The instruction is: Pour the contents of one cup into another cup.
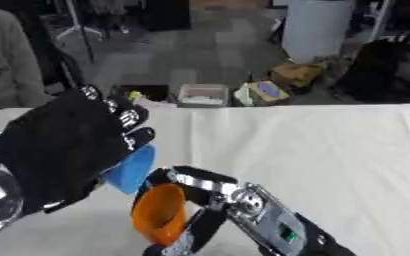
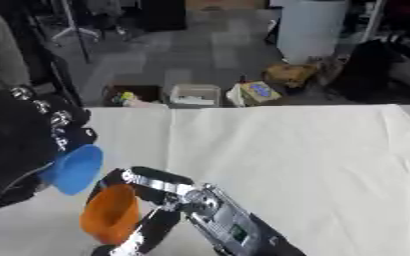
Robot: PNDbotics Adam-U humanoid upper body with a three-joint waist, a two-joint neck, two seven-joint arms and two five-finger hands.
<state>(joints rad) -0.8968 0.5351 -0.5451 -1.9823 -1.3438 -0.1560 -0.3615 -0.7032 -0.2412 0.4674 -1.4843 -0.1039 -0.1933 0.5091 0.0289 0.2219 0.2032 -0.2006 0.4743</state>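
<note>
My left hand (image 1: 64, 145) is raised above the table and is shut on a blue cup (image 1: 132, 170), which is tipped over on its side with its mouth pointing down and to the right. Just below it is an orange cup (image 1: 159, 214) with its open mouth facing up and left. My right hand (image 1: 210, 200) is shut on the orange cup, fingers over the top and thumb underneath. The blue cup's rim (image 2: 71, 170) sits right above the orange cup's rim (image 2: 110, 206). I cannot see what is inside either cup.
A white cloth-covered table (image 1: 322, 150) stretches out to the right and back. Beyond its far edge, on the floor, lie boxes and bags (image 1: 204, 95). A person in grey (image 1: 3, 65) stands at the far left.
</note>
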